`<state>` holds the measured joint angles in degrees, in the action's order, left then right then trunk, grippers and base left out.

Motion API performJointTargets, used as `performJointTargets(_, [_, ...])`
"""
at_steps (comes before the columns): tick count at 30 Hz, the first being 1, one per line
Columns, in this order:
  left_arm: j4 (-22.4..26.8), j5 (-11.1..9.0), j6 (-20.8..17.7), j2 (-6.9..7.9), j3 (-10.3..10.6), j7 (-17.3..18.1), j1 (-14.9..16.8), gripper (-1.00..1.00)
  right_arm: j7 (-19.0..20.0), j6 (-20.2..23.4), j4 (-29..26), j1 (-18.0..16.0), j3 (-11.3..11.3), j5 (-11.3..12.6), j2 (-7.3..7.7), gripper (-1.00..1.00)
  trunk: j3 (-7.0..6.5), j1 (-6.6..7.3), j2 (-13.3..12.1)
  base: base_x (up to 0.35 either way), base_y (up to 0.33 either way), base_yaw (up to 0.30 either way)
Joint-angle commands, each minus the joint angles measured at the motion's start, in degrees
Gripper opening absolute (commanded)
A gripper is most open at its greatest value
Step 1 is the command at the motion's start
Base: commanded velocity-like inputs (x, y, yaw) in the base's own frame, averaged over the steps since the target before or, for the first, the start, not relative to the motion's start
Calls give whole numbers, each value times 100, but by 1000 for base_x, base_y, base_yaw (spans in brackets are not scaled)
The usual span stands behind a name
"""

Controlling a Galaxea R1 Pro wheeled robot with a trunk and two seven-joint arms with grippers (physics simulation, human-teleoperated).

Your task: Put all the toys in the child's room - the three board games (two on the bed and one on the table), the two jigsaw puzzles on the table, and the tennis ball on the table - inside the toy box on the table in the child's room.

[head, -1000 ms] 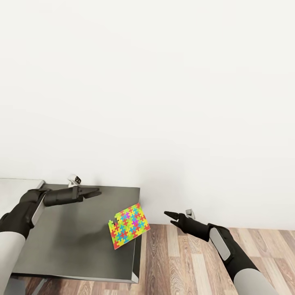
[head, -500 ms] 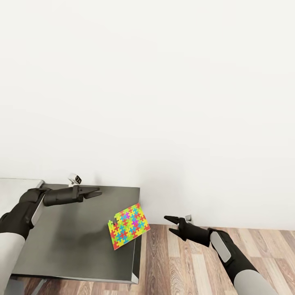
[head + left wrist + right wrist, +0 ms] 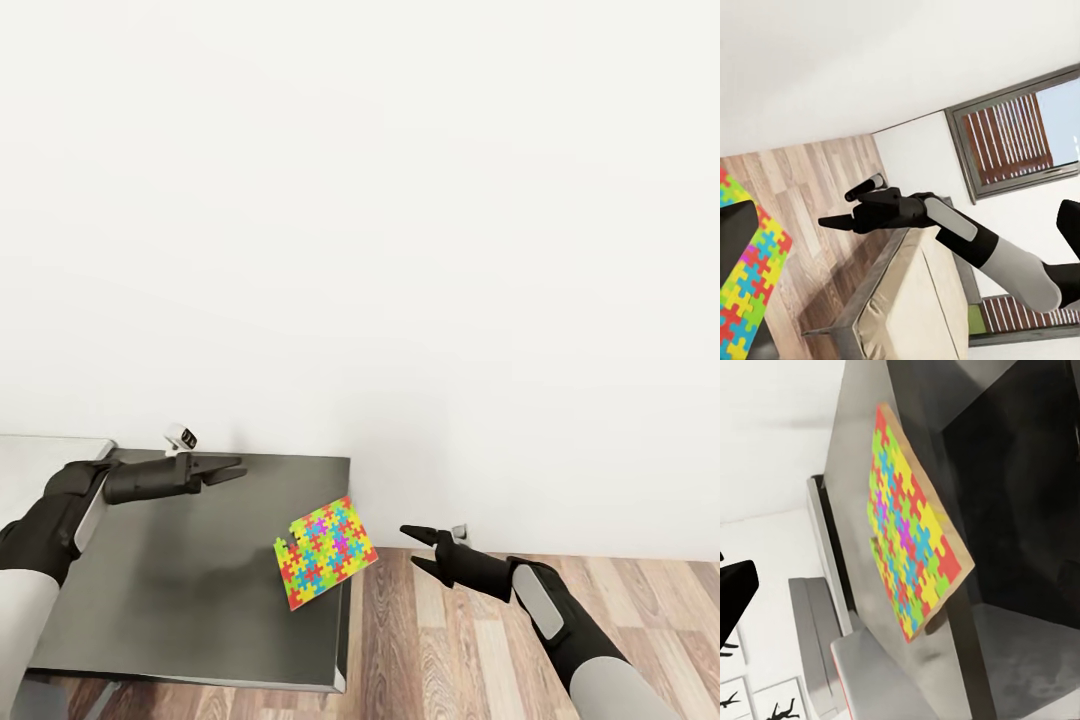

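Dark cabinet top (image 3: 150, 590) carries one jigsaw puzzle (image 3: 326, 551) at its floor-side edge, one corner overhanging. Right gripper (image 3: 418, 546) hovers off that edge beside the puzzle, fingers apart, likely lining up a side grab. Left gripper (image 3: 232, 468) hangs above the cabinet's wall side, empty, fingers slightly parted.

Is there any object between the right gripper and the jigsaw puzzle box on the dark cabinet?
Nothing visible stands between them. The right gripper hangs open over the floor beside the jigsaw puzzle, which overhangs the dark cabinet's edge toward it.
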<state>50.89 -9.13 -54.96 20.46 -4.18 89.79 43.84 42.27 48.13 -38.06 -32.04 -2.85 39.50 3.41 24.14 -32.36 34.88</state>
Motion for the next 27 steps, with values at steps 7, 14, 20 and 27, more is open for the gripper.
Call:
performJointTargets(7, [0,-1,-44,2,-3,21,2,100,17,24,0,-4,-16,-4,44,100,7,-2,7,0,106,0])
performJointTargets(14, [0,-1,-40,2,-4,21,-5,100,18,19,0,-4,-22,-14,76,100,7,-2,7,0,42,0])
performJointTargets(20, [0,-1,-41,2,-4,21,-7,100,18,11,0,-4,-22,-19,79,100,61,-67,127,0,7,0])
performJointTargets(27, [0,-1,-41,2,-33,21,-7,100,18,-8,0,-4,-22,-25,78,100,187,-221,408,0,1,0])
